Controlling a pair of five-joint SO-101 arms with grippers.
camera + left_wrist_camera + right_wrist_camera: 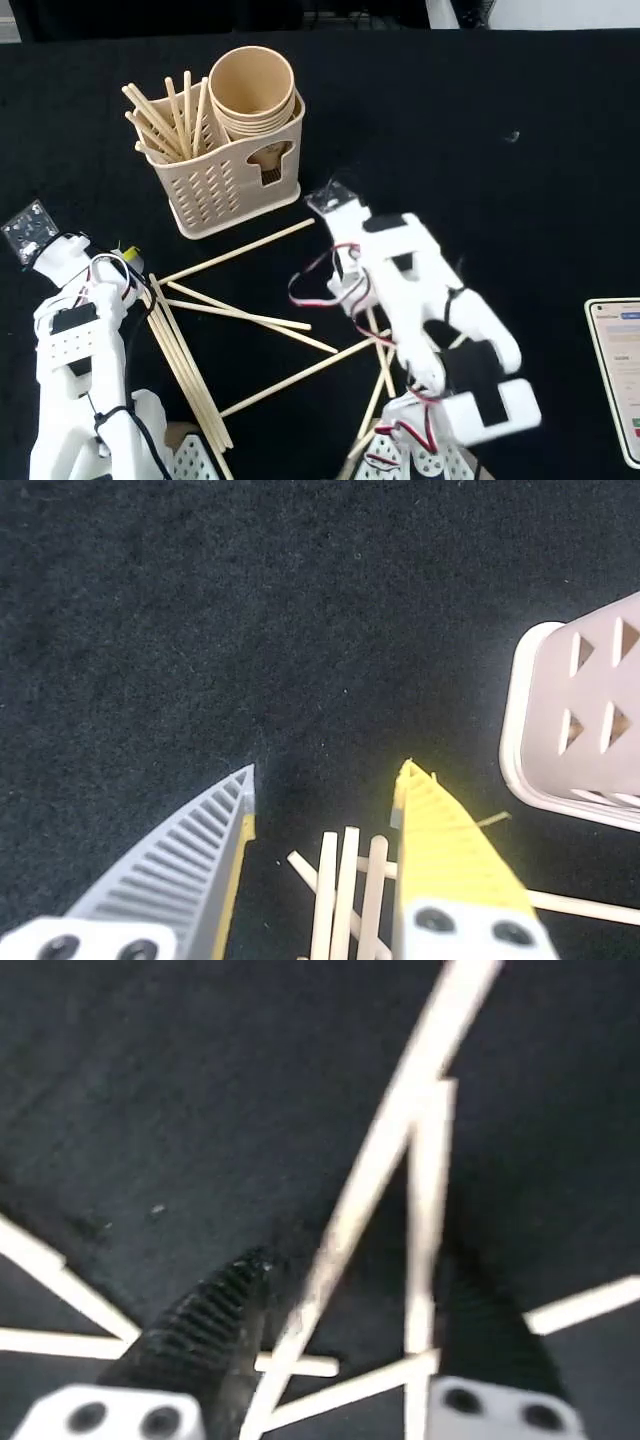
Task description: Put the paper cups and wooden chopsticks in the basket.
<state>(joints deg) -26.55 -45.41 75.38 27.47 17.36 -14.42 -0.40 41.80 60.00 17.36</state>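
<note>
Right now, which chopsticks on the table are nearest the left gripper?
The parallel bundle, its ends inside the open left gripper; the others lie scattered singly.

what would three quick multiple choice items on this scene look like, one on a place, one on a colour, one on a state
1. Where is the stack of paper cups?
A under a plate
B inside the basket
C on a shelf

2. What colour is the basket?
A red
B blue
C beige

3. How is the left end effector?
A open, over loose chopsticks
B shut on a cup
C shut on a spoon

Answers:
1 B, the high view shows the stack standing in the basket.
2 C, its perforated wall is beige.
3 A, the left wrist view shows it spread wide, with the ends of the loose chopsticks in the gap.
</note>
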